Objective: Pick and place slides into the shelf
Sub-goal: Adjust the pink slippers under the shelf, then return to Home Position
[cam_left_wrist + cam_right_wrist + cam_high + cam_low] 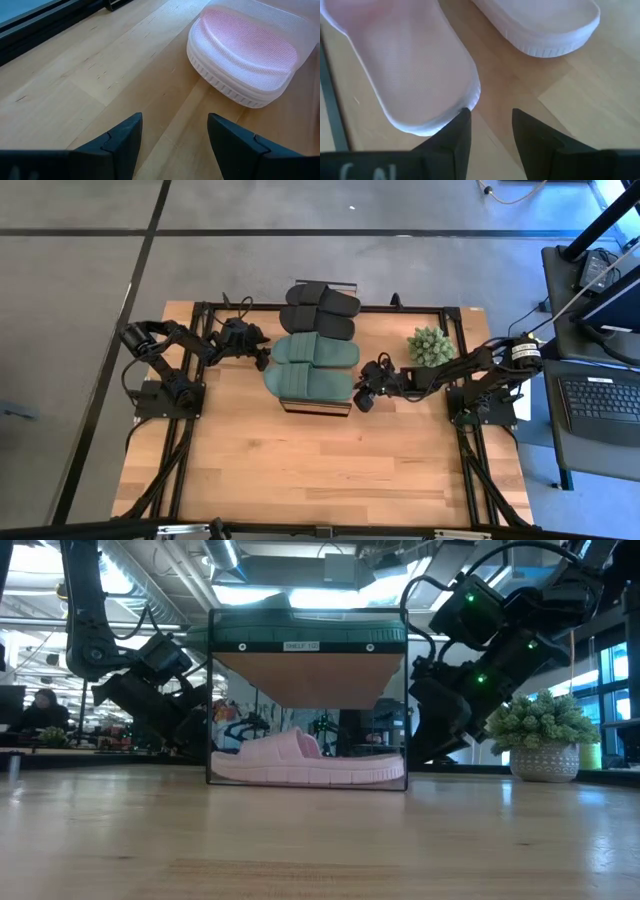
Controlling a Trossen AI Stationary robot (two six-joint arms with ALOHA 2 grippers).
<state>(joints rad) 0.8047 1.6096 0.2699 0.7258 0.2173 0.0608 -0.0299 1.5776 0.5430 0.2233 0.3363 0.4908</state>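
Slides fill the shelf (316, 408): green pair (312, 366) on top, pink pair (310, 762) beneath. At its three o'clock, right gripper (490, 130) gapes empty beside a pink heel; nudging it could shove that sandal askew. Left gripper (174, 137), nine o'clock, also open, empty.

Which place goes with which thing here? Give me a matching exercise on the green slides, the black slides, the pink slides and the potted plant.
Things:
1. green slides
2. black slides
3. pink slides
4. potted plant

Places:
A. on the tabletop under the shelf's top board
B. beside the right arm, near the table's far edge
C. on the shelf's top board
D. on the far side of the green pair, at the table's far edge

Pairs: 1-C, 2-D, 3-A, 4-B
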